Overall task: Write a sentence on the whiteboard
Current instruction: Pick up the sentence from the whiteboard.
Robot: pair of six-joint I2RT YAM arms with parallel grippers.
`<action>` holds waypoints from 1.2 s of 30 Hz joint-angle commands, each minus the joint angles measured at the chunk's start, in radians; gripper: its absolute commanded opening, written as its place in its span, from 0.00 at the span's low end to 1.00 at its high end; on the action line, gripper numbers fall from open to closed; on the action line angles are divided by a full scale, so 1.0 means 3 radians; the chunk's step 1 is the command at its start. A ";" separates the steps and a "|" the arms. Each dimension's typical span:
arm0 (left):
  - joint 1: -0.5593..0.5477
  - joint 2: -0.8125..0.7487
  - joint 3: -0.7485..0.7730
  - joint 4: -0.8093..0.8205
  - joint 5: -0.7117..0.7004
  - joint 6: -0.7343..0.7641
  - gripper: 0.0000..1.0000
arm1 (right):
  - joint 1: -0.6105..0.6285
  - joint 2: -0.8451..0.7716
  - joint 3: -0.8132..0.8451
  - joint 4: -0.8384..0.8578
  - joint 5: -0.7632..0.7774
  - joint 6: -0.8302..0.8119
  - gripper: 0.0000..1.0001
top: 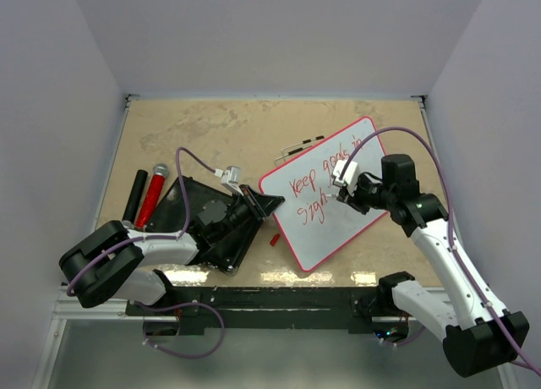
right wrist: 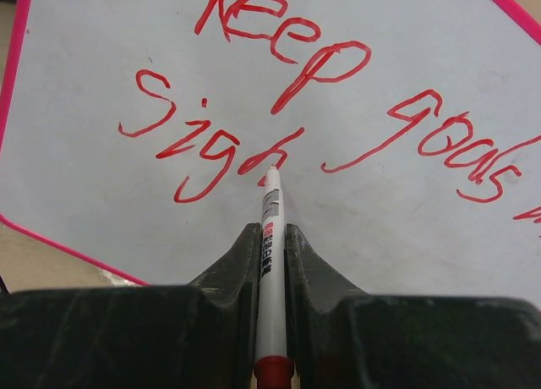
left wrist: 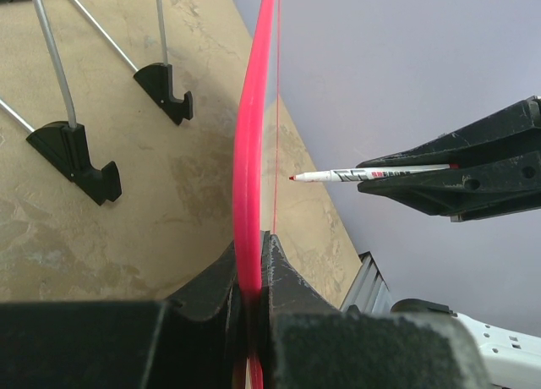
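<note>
Tan, mottled tabletop [top: 211, 127] between pale walls, seen from above. Above its right half, raised off the surface, is the whiteboard [top: 330, 237], a large white rectangle with a thin red rim and rounded corners, turned at an angle. To its left is a black ribbed rectangular slab [top: 199, 211]. I see no box, tray or cup anywhere, so nothing is contained in anything.

My left claw [left wrist: 252, 254] is pinched shut on the board's red rim at its left corner, steadying it. My right claw [right wrist: 271, 232] hangs over the board's middle, closed narrow around a slim white marker pen with a red end [right wrist: 270, 203], which points away from me towards the writing.

The sentence [right wrist: 287, 59], in red handwriting, reads "Keep goals in" on the upper line and "sigh" on the lower. The pen tip sits at the last stroke of "sigh". I cannot tell whether it touches the surface or hovers just off it.

I judge I am mid-sentence, on the second line. The next move calls for a light, even press and a short stroke to form the next letter, while my left claw keeps the board from sliding.
</note>
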 commanded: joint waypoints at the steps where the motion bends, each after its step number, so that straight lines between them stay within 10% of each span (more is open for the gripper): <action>1: -0.0030 -0.0010 0.0019 0.0104 0.0202 0.0212 0.00 | -0.0026 -0.0055 -0.0006 0.0109 -0.0103 0.0045 0.00; 36: -0.0030 -0.0020 -0.0007 0.0135 0.0248 0.0212 0.00 | -0.0298 0.0032 0.0056 -0.0044 -0.0451 -0.0139 0.00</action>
